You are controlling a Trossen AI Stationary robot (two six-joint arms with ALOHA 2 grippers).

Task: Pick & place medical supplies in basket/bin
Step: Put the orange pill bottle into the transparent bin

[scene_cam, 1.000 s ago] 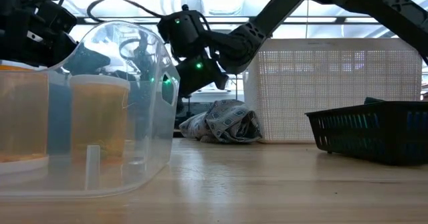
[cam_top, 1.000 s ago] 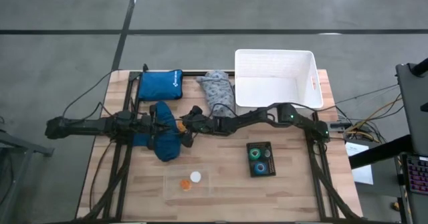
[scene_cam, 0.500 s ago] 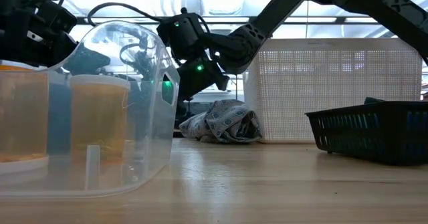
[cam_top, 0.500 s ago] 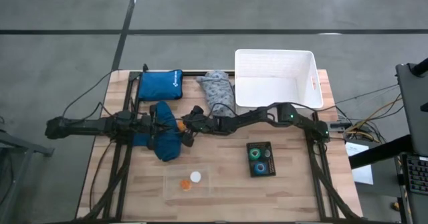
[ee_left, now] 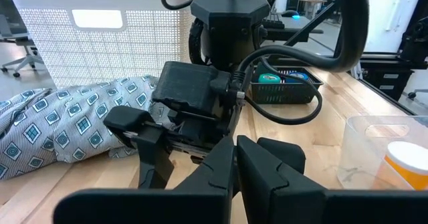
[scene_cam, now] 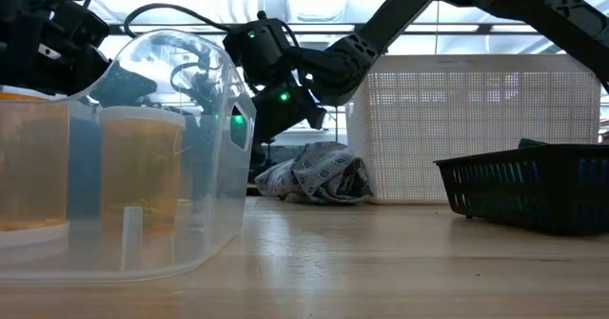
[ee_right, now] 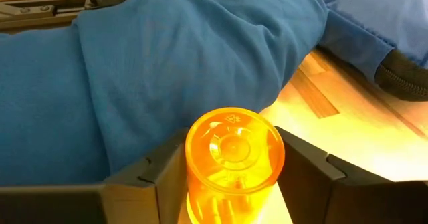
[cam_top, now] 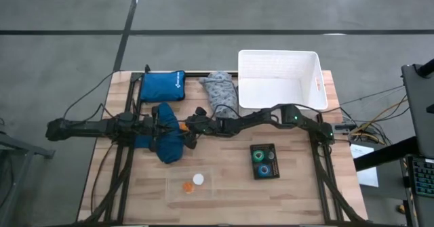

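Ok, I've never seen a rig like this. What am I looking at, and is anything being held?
Two dark robot arms work at a wooden table. One picture looks straight down, one level across the tabletop, one from each wrist. On the table: a white tub, a grey patterned cloth, a dark blue cloth, a blue pouch, a black basket of tape rolls, a clear bin with two orange pill bottles. The right end effector grips an orange pill bottle beside the dark blue cloth; the left end effector, shut, faces it.

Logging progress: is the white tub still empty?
Empty as far as shows: the high view looks straight into the white tub and sees only bare floor. The patterned cloth lies outside, beside it.
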